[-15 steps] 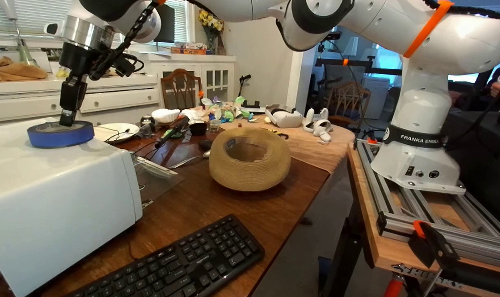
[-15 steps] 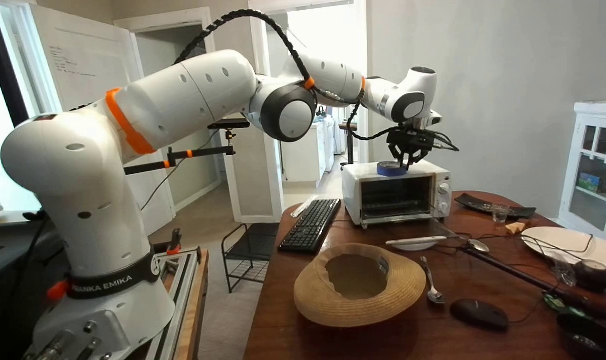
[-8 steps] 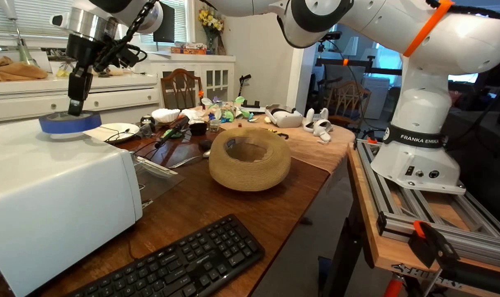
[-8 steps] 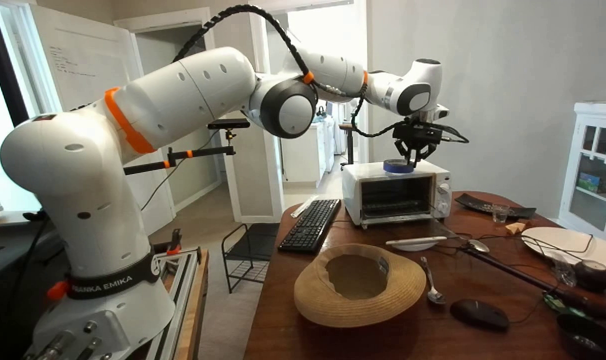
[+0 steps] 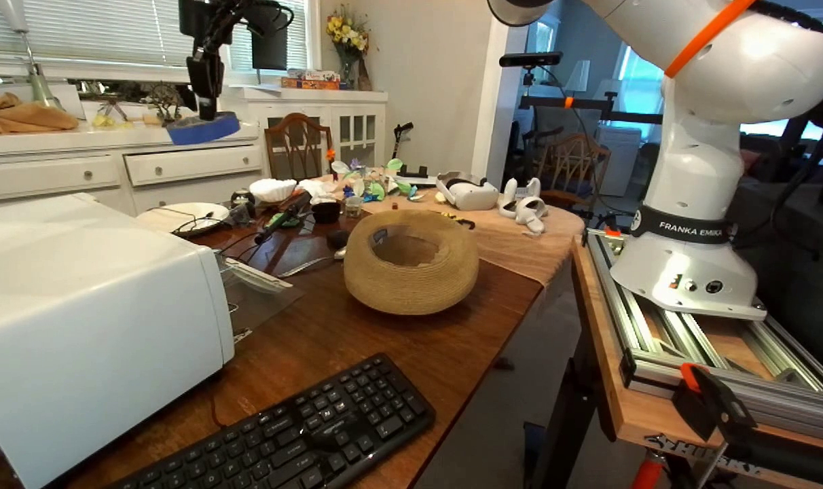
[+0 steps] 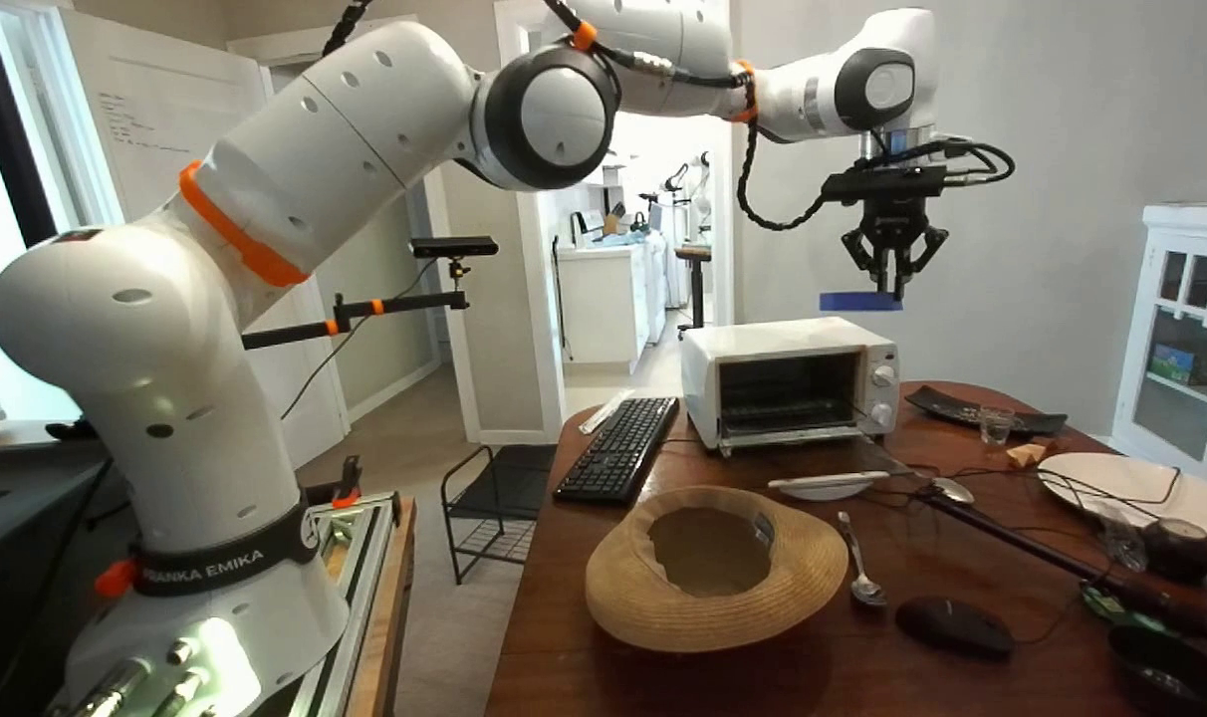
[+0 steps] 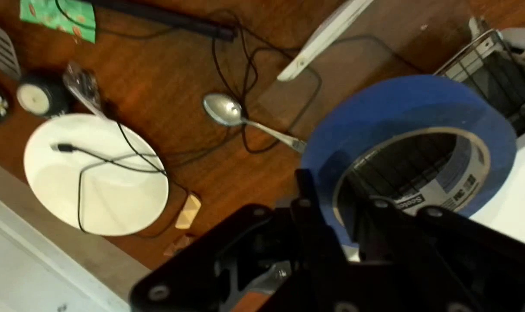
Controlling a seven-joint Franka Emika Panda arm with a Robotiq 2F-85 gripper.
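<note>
Wrist view: clamped by the gripper (image 7: 335, 190) across one side of the blue tape roll (image 7: 388, 115), with one finger (image 7: 307, 190) at the outer wall and, seemingly, its partner inside the hole; ring-shaped, so without a long axis to line up; reaching up and to the right from the fingertips, with a spoon (image 7: 222, 109) and a white plate (image 7: 128, 208) lower down to the left; in an exterior view, jutting edge-on to picture-left of the gripper, held in the air higher than the toaster oven (image 6: 778, 340), with a gap between; in an exterior view, tilted, with white drawers (image 5: 197, 164) in the background; gripped off centre, so likely prone to swivel between the fingers if bumped.
</note>
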